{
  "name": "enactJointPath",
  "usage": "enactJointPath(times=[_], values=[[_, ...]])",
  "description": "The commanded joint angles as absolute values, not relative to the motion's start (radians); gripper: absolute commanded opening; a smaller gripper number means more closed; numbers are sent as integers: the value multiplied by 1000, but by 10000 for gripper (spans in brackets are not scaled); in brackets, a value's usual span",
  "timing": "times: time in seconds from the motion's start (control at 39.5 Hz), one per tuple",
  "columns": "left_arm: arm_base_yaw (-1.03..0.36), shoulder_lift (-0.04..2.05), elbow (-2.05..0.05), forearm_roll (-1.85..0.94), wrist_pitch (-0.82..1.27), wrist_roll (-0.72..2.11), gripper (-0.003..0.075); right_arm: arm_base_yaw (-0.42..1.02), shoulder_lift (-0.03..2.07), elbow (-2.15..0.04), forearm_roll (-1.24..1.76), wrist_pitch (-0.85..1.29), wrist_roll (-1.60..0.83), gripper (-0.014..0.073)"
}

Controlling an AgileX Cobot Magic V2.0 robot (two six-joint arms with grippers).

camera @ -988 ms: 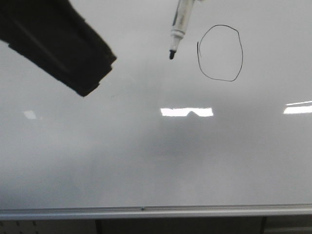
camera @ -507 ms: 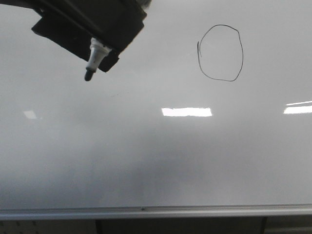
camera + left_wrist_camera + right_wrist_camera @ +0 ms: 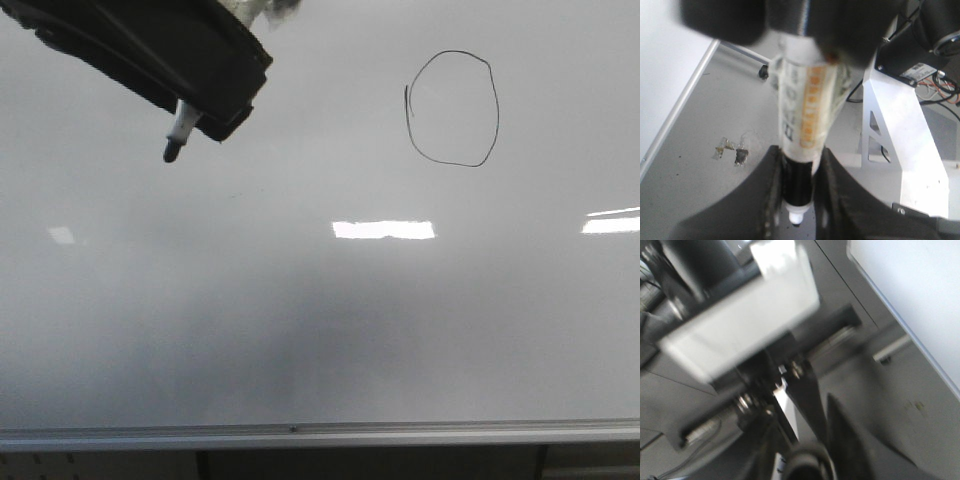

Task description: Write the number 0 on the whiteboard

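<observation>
The whiteboard fills the front view, and the number 0 stands on it at the upper right as a thin black oval. My left gripper hangs in front of the board's upper left, well left of the 0. It is shut on a white marker whose dark tip points down and sits off the board. In the left wrist view the marker is clamped between the left gripper's dark fingers. The right gripper shows only in its blurred wrist view, away from the board's edge.
A silver rail runs along the board's lower edge. Bright light reflections lie across the board's middle. In the left wrist view a white robot frame and small scraps on the grey floor show behind the marker.
The marker has moved from beside the 0 to the board's upper left, then slightly further left. The 0 is unchanged.
</observation>
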State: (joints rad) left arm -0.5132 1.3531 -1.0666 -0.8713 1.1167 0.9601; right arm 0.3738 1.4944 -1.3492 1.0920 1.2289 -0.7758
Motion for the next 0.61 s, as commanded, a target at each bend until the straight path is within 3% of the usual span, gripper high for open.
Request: enactJointPath(times=[0.0,0.15,0.23,0.35,0.43,0.58], values=[[-521,1319,-1097,-899,1113,972,-20,370,1452,-1396,1218,1227,-820,444],[-515,1319,-1097,-736,1001,906,-20,344,1364,-1395,1182,1181,-873,453],[-482,1319,-1097,-535,892,718,-20,332,1283,-1345,1060,1104,-871,384],[-318,1319,-1097,-192,810,289,-20,332,1076,-1119,931,777,-866,321],[-184,1319,-1097,-145,808,205,-19,332,941,-934,921,582,-866,308],[63,1319,-1095,-145,748,197,-19,332,662,-617,920,331,-866,19]])
